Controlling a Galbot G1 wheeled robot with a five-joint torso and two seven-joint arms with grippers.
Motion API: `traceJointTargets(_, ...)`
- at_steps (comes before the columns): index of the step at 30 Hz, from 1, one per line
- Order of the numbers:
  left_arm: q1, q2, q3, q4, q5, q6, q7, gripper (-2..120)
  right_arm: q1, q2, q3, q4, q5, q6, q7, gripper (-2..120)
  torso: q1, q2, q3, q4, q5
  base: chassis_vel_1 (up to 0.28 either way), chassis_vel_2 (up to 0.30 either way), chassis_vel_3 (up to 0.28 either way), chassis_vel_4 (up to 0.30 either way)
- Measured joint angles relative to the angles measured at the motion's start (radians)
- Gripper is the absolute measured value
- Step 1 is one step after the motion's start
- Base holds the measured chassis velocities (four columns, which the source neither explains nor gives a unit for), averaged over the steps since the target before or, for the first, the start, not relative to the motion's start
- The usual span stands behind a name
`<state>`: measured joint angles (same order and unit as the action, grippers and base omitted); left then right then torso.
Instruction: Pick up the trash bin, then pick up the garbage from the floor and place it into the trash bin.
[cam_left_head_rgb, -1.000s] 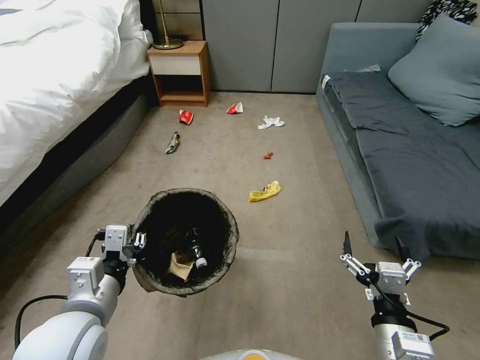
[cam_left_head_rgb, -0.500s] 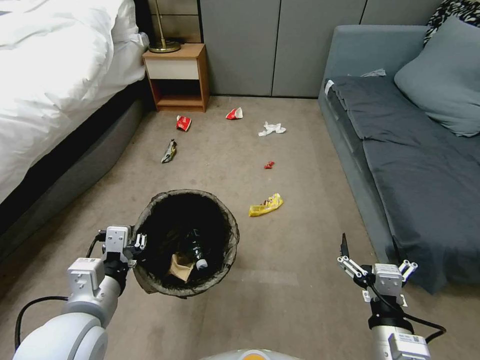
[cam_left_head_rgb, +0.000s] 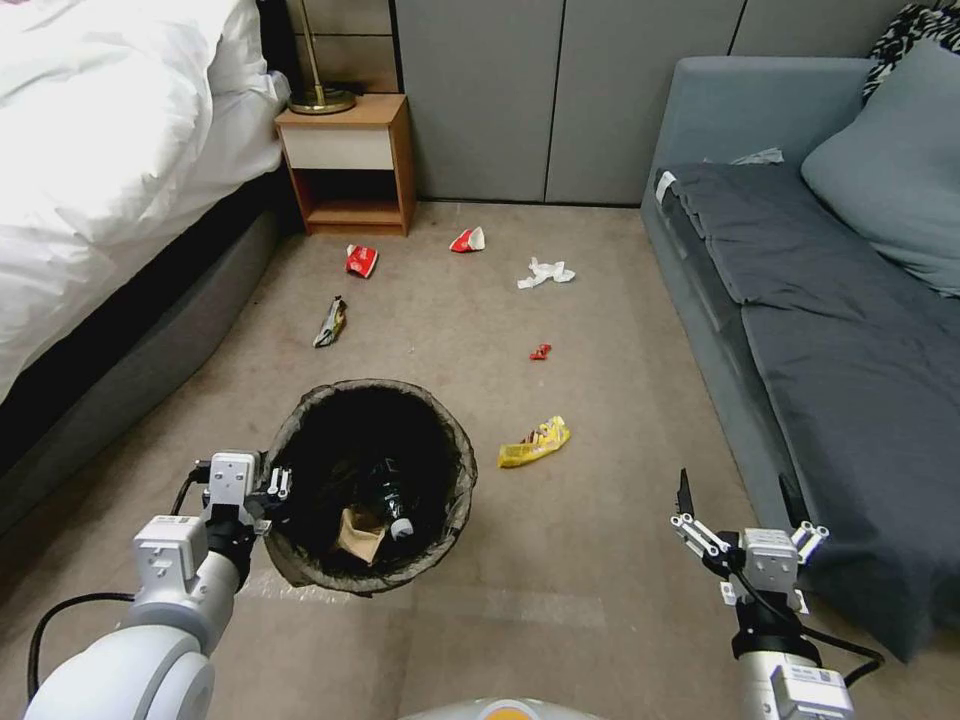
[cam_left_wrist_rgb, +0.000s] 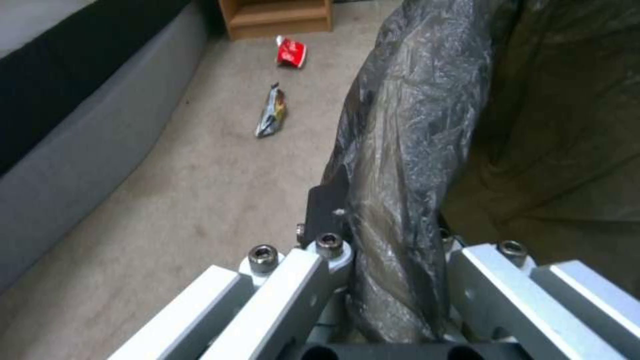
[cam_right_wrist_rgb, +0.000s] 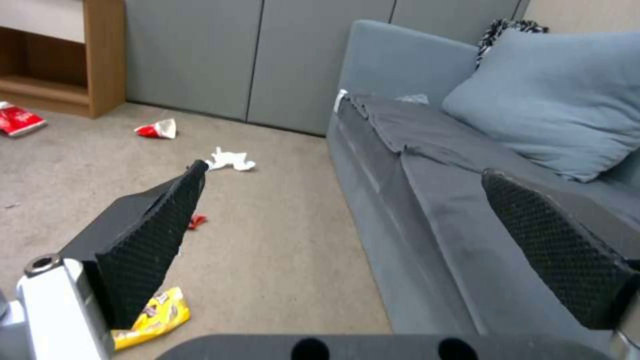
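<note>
The left gripper (cam_left_head_rgb: 268, 492) pinches the rim of the small round trash bin with a dark bag liner (cam_left_head_rgb: 370, 480), holding it up above the beige carpet floor (cam_left_head_rgb: 600, 400). The right gripper (cam_left_head_rgb: 738, 500) hangs wide open with nothing in it, beside the grey sofa (cam_left_head_rgb: 840, 340). The bin step looks done. The shiny yellow snack wrapper (cam_left_head_rgb: 535, 443) lies closest, so the open gripper likely must reach down there next.
</note>
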<state>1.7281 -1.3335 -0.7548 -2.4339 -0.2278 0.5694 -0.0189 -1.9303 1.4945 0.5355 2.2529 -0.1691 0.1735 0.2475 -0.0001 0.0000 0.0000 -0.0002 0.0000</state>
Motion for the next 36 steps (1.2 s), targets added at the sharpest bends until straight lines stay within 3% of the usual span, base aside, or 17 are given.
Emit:
traceJointTargets(27, -0.005, 0.003, -0.002, 0.007, -0.003, 0.003, -0.002, 3, 0.015, 0.001, -0.004, -0.009, 0.008, -0.009, -0.001, 100, 0.0, 0.0, 0.0, 0.0003, -0.0002, -0.126, 0.132, 0.127, -0.13)
traceJointTargets(36, -0.006, 0.005, -0.003, 0.005, -0.007, 0.006, -0.004, 3, 0.057, -0.025, -0.019, -0.03, 0.124, -0.062, 0.01, 100, 0.0, 0.0, 0.0, 0.0001, -0.0001, -0.082, 0.089, 0.093, -0.067)
